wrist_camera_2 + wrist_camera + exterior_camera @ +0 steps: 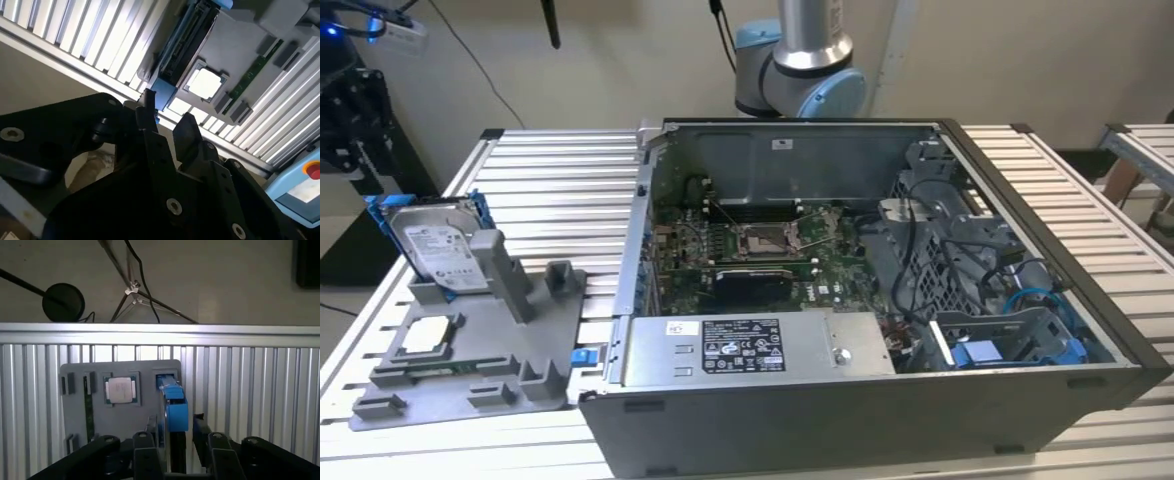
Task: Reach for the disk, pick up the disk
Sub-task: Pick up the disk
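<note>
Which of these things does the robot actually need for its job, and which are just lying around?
In the job: disk, upright in the grey holder; gripper, open.
Just lying about: square chip; open computer case.

In the exterior view the arm (801, 50) is cut off by the top edge. The post of the grey holder (494, 265) covers a lower corner of the disk (438, 250), and the print on its label is too small to tell. In the first wrist view the disk stands edge-on, so its face is hidden. Its near end vanishes behind the claw (175, 424), whose fingers (145, 455) stand apart on either side of it. Whether they touch the blue rails cannot be told. In the second wrist view the claw's body is lost in shadow and cut by the bottom edge, while the disk's far end runs past the top edge.
</note>
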Robot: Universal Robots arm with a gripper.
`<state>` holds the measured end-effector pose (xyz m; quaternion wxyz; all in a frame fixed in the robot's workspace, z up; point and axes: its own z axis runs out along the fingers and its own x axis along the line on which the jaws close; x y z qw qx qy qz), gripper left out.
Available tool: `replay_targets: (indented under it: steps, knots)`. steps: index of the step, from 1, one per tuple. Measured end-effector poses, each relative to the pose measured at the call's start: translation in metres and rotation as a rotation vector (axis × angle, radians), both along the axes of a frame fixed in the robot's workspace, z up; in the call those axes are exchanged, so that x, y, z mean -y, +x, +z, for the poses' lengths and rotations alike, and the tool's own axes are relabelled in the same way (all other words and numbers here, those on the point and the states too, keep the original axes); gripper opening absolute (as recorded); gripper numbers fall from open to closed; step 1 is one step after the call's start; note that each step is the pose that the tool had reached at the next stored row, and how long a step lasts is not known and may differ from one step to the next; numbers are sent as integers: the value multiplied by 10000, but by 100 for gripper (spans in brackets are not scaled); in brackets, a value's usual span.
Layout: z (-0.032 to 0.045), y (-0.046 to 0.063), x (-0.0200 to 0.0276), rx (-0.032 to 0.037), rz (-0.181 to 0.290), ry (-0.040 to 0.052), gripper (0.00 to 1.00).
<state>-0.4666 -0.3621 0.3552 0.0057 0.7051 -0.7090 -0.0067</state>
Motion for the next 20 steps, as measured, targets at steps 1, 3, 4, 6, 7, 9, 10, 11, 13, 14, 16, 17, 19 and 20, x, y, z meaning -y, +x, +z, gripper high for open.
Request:
replay_targets:
  steps: [1,3,4,6,7,9,10,11,13,14,16,17,19,20]
  knots:
    - [-9,0,0,0,0,7,100]
    - [-25,2,0,0,0,21,100]
    - [-38,2,0,1,0,31,100]
    - [-70,4,0,0,1,45,100]
    - [-88,5,0,0,0,52,100]
    - [-127,9,0,0,0,65,100]
    - [-142,10,0,-1,0,72,100]
    - [-161,12,0,0,0,82,100]
    - [-198,17,0,-1,0,100,100]
    - [-216,20,0,0,0,105,100]
    - [-252,31,0,-2,0,107,100]
    - [-270,38,0,-2,0,107,100]
    - [-308,52,0,0,1,108,100]
    - [-326,59,0,0,0,108,100]
